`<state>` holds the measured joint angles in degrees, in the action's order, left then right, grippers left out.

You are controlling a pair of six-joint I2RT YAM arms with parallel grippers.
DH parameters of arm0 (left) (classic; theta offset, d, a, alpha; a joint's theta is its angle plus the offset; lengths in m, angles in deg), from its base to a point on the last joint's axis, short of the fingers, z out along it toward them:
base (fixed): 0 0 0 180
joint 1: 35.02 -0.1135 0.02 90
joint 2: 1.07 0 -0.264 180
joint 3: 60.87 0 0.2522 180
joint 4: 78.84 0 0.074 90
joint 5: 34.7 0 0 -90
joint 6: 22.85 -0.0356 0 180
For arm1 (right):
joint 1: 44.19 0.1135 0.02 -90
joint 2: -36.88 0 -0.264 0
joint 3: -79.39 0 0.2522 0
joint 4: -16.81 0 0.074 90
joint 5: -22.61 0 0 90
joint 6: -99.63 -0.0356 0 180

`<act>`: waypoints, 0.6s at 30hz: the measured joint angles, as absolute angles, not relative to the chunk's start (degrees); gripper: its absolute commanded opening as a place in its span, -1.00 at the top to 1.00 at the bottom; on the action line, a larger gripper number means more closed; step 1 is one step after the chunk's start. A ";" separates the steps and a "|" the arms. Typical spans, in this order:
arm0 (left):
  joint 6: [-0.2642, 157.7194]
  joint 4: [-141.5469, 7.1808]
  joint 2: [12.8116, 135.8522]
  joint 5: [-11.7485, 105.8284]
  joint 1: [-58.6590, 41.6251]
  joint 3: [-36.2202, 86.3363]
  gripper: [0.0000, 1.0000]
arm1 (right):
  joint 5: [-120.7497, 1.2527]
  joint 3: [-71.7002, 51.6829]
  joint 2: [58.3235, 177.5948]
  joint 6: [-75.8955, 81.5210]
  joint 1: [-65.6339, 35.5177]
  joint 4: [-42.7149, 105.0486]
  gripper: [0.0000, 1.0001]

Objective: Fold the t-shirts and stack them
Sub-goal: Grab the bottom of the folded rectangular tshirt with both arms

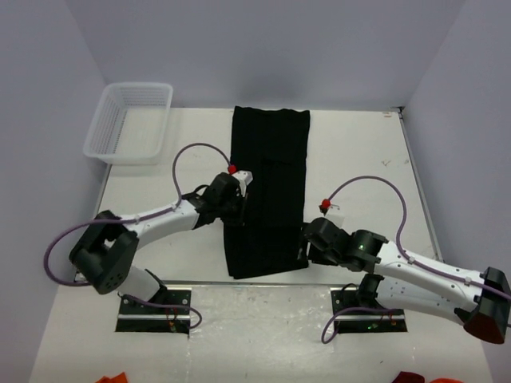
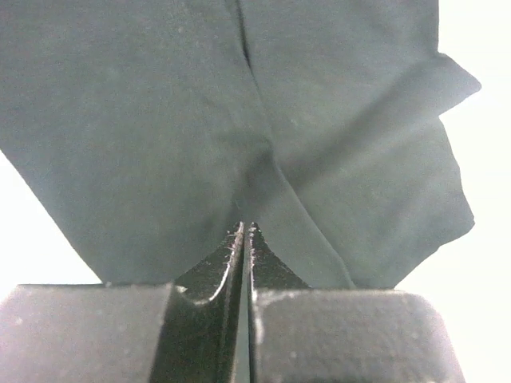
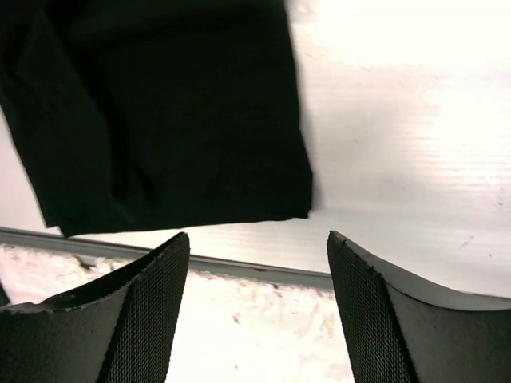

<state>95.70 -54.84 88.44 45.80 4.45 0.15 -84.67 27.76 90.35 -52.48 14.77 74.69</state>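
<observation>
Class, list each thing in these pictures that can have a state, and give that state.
t-shirt: folded into a long strip, on the table.
basket: upright, looks empty.
left gripper: shut, holding nothing, above the t-shirt's left edge.
right gripper: open, holding nothing.

white mesh basket [image 1: 132, 120]: far-left corner of table [image 1: 359, 152] | orange items [image 1: 112, 377]: near edge

The white table [image 1: 359, 152] carries a black t-shirt [image 1: 270, 167], folded into a long strip that runs from the far edge almost to the near edge, about midway across. A white mesh basket [image 1: 132, 120] sits at the far left corner.
</observation>
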 measured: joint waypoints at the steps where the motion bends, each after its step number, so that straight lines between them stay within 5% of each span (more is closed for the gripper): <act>1: 96.05 -53.59 85.27 47.29 4.97 -0.48 0.81 | -84.78 29.29 88.78 -53.31 14.62 74.69 -0.42; 6: 97.89 -50.34 70.63 52.62 5.65 -2.69 0.53 | -84.89 33.83 87.49 -56.61 12.65 73.64 -0.33; 18: 99.59 -44.09 59.87 53.98 5.63 -7.17 0.49 | -84.51 42.49 89.30 -63.25 11.93 65.99 -0.17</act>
<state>99.59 -44.09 59.87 53.98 5.63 -7.17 -84.51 42.49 89.30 -63.25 11.93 65.99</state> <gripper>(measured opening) 0.252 0.602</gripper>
